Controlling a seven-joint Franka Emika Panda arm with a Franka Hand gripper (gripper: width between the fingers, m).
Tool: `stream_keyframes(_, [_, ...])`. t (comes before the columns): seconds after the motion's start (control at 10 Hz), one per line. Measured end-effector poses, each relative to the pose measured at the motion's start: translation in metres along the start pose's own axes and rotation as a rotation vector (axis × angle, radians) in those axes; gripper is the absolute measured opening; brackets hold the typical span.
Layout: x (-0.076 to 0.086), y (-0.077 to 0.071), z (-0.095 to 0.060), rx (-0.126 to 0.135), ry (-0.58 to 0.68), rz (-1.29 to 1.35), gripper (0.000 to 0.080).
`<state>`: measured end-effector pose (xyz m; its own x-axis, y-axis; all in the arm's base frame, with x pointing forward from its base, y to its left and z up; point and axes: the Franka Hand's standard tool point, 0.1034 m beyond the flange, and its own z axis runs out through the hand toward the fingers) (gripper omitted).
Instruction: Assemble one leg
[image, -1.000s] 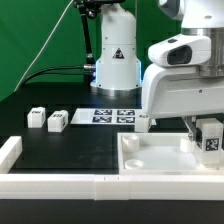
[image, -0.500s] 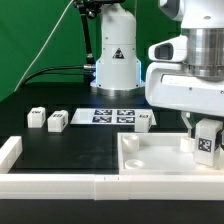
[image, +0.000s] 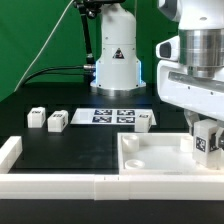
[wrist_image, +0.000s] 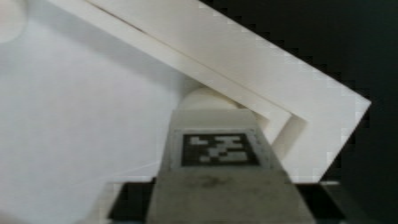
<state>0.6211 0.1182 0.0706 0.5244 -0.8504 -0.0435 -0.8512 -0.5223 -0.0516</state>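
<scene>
So the claw (image: 205, 138) is clamped on the leg (image: 211, 143), 1 finger on each side of it, and the leg hangs upright with a tag face toward the exterior camera. In the wrist view the leg (wrist_image: 222, 150) sticks out from between the dark fingers (wrist_image: 128, 203), tag in plain sight, with its far end pointing right into a corner of the white panel (wrist_image: 71, 120), where the raised rim (wrist_image: 231, 70) bends.

From the exterior view, the leg sits over the near corner of the panel (image: 150, 160), on the exterior view's right. Can't tell if it's actually touching the panel floor or just hovering above it.

Further out on the black table (image: 70, 145): a loose leg (image: 145, 120) just beyond the panel's far edge, right beside the marker board (image: 113, 116). 2 other loose legs (image: 37, 118) (image: 57, 121) lie side by side over on the exterior view's left. A white fence (image: 60, 185) runs along the front edge and turns up at the left. The robot base (image: 115, 60) stands at the back.
</scene>
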Motion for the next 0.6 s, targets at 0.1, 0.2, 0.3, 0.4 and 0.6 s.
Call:
stream_keyframes(0.1, [-0.0005, -0.0005, -0.0001, 0.002, 0.0, -0.039, 0.0465])
stream_keyframes(0.2, [-0.0022, -0.002, -0.0002, 0.005, 0.001, -0.065, 0.0584])
stream_keyframes(0.3, [-0.0019, -0.0022, -0.0002, 0.007, 0.003, -0.192, 0.0584])
stream_keyframes(0.4, [-0.0021, -0.0021, 0.0, 0.007, 0.004, -0.349, 0.0636])
stream_keyframes(0.6, [-0.0024, -0.0031, -0.0001, 0.01, 0.008, -0.549, 0.0646])
